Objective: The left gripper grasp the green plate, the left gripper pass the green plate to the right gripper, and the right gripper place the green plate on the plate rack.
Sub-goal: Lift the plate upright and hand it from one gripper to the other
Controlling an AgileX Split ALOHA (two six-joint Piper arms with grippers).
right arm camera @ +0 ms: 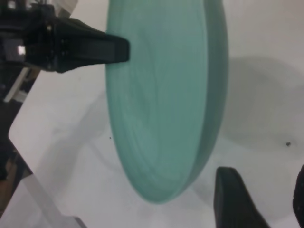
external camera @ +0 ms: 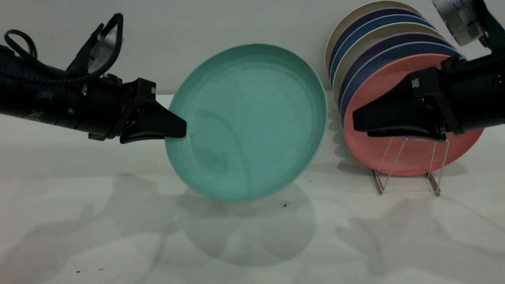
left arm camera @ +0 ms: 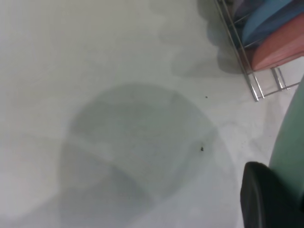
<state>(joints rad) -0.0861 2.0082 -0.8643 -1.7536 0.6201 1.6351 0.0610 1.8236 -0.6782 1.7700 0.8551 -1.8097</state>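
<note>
The green plate (external camera: 252, 122) is held on edge above the table, its face toward the exterior camera. My left gripper (external camera: 179, 130) is shut on the plate's left rim. In the left wrist view one black finger (left arm camera: 263, 197) lies against the plate's rim (left arm camera: 289, 142). My right gripper (external camera: 355, 120) is open and empty, a short gap to the right of the plate, in front of the plate rack (external camera: 406, 165). In the right wrist view the plate (right arm camera: 161, 104) shows edge-on with the left gripper (right arm camera: 116, 50) on its far rim, and my right fingers (right arm camera: 232, 199) stand apart below it.
The wire rack holds several upright plates: a salmon-pink plate (external camera: 410, 154) at the front, blue, purple and cream ones behind. The rack's corner (left arm camera: 256, 80) and the pink plate (left arm camera: 280, 45) show in the left wrist view. A white wall stands behind the table.
</note>
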